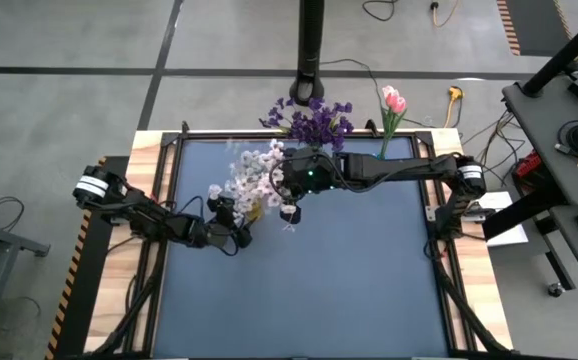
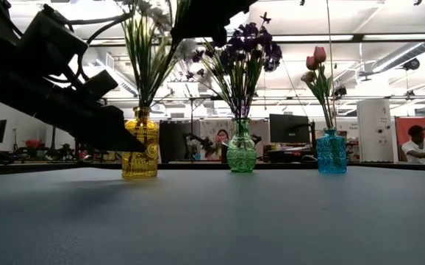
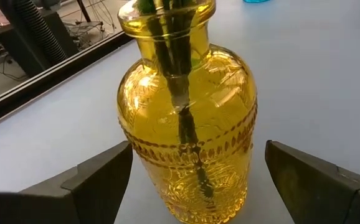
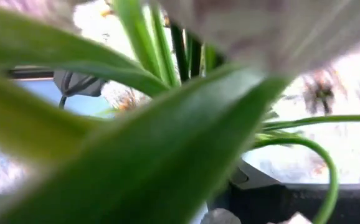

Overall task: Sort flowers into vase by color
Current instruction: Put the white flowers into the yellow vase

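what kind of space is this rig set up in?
Likely an open robotics lab or workshop. Behind the table in the low view: ceiling strip lights, a monitor on desks, and a seated person. The high view shows loose cables on a concrete floor.

Blue table (image 2: 271,221): yellow (image 2: 140,152), green (image 2: 241,155), blue vases (image 2: 331,152).

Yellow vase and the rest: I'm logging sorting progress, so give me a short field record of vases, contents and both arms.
yellow vase: holds the white flowers
green vase: holds the purple flowers
blue vase: holds the pink tulips
left gripper: fingers open on either side of the yellow vase, not touching it
right gripper: shut, among the white flowers above the yellow vase
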Available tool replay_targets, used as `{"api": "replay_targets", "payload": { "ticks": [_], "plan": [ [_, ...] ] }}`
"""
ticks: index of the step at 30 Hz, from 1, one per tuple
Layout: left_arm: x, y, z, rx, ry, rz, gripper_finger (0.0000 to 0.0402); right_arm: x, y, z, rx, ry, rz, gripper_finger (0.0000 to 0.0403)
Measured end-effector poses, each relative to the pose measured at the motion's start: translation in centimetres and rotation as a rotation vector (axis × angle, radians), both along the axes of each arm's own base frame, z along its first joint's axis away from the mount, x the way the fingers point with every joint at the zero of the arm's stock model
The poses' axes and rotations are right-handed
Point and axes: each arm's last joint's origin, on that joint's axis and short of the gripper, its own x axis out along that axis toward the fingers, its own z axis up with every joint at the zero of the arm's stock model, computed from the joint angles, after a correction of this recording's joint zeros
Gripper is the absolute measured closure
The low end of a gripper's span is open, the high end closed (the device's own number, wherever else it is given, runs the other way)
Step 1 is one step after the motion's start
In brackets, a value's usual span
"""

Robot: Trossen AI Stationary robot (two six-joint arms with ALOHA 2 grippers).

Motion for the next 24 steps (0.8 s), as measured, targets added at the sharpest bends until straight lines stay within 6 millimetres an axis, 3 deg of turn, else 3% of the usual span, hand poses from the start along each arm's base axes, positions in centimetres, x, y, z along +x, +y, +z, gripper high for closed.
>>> {"api": "replay_targets", "payload": {
  "ticks": [24],
  "plan": [
    [0.1, -0.1, 0.0, -0.005, 0.007, -0.030, 0.0055, 0.6, -1.4, -0.6, 0.076, -0.023, 0.014, 0.0383]
  ]
}}
